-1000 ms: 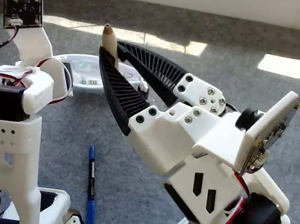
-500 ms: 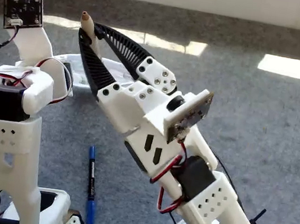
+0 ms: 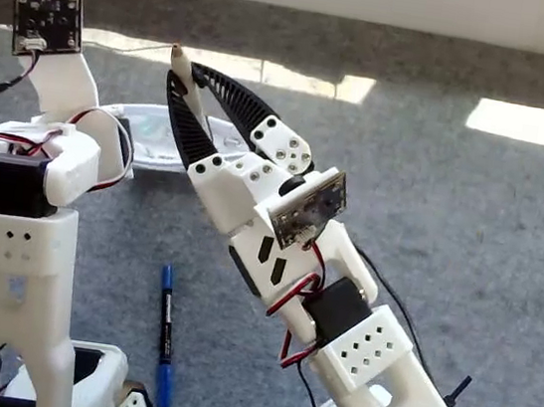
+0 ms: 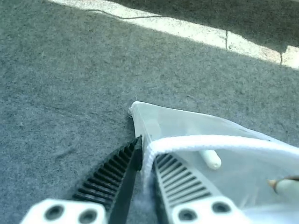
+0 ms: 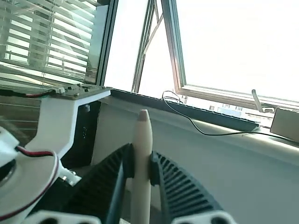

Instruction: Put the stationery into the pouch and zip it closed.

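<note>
My right gripper (image 3: 184,80) is shut on a cream pen (image 3: 182,63) with a brownish tip, held raised and tilted over the white mesh pouch (image 3: 157,134) at the far left of the carpet. In the right wrist view the pen (image 5: 142,130) stands up between the black fingers (image 5: 169,179). My left gripper (image 4: 145,156) is shut on the pouch's white zipper rim (image 4: 210,140), holding it open. A white pen-like piece (image 4: 210,159) lies inside the pouch (image 4: 187,123). A blue pen (image 3: 165,335) lies on the carpet by the left arm's base.
Grey carpet covers the work area, with sunlit patches (image 3: 528,122) along the far side and a wall behind. The left arm's white tower (image 3: 18,230) stands at the near left. Open carpet lies to the right of the right arm.
My right arm has stretched away from the camera toward the pouch, carrying the cream pen left and then slightly back right. The left arm barely shifted. The blue pen stayed put.
</note>
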`<state>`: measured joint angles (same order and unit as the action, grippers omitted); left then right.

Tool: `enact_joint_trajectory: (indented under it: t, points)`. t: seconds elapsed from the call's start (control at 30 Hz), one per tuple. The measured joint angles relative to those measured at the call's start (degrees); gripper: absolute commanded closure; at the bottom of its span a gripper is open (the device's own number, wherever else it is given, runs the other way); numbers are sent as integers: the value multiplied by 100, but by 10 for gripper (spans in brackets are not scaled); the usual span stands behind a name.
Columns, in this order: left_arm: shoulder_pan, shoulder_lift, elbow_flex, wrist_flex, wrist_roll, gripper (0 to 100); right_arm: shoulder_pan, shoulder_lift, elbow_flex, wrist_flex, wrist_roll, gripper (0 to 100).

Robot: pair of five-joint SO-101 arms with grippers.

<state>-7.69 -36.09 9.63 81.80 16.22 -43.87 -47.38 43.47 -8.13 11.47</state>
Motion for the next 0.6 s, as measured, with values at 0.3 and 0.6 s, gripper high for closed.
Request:
enact_joint_trajectory:
  t: [0.3,0.6]
  points:
    - [9,0,0,0,0,990,18,0,229,484,0,966]
    - [9,0,0,0,0,990,18,0,229,1530,0,843]
